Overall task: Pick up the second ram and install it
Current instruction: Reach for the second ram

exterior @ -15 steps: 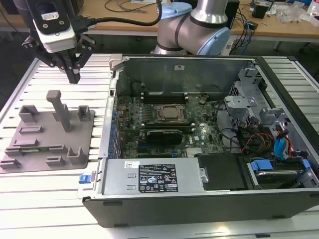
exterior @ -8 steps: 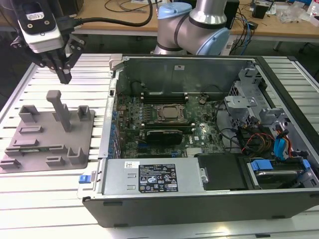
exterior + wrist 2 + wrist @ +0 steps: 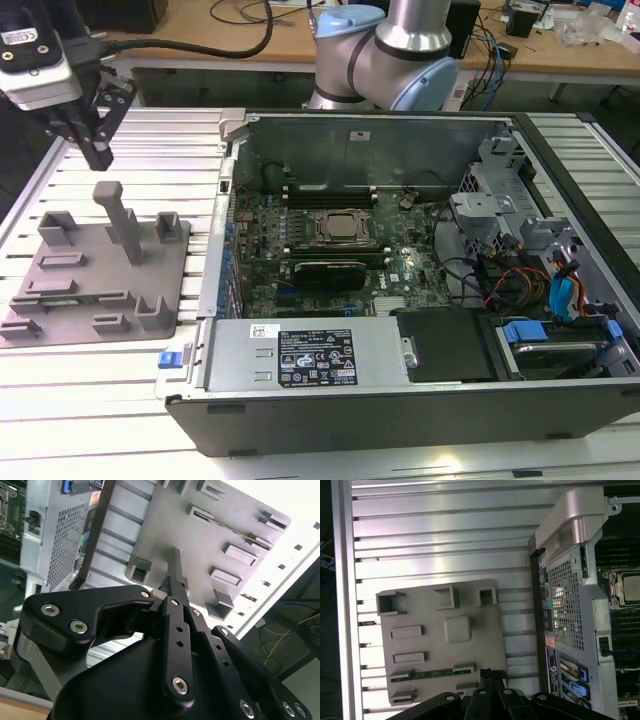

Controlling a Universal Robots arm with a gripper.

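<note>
The second ram (image 3: 432, 673) is a thin green stick lying on edge in a slot of the grey holder tray (image 3: 480, 630); in the exterior view the ram (image 3: 76, 299) sits near the tray's front left. My gripper (image 3: 98, 156) hangs in the air above the tray's (image 3: 150, 285) right part. Its black fingers are shut with nothing between them. In the first wrist view the gripper (image 3: 489, 673) points down close to one end of the ram. In the second wrist view the gripper (image 3: 173, 580) hovers over the tray (image 3: 200, 545).
An open computer case (image 3: 420, 400) lies at the exterior view's right of the tray, with the CPU socket (image 3: 345, 228) and memory slots (image 3: 330, 196) on its motherboard. The tray's tall upright post (image 3: 120, 215) rises under the gripper. Slatted aluminium tabletop (image 3: 100, 380) surrounds both.
</note>
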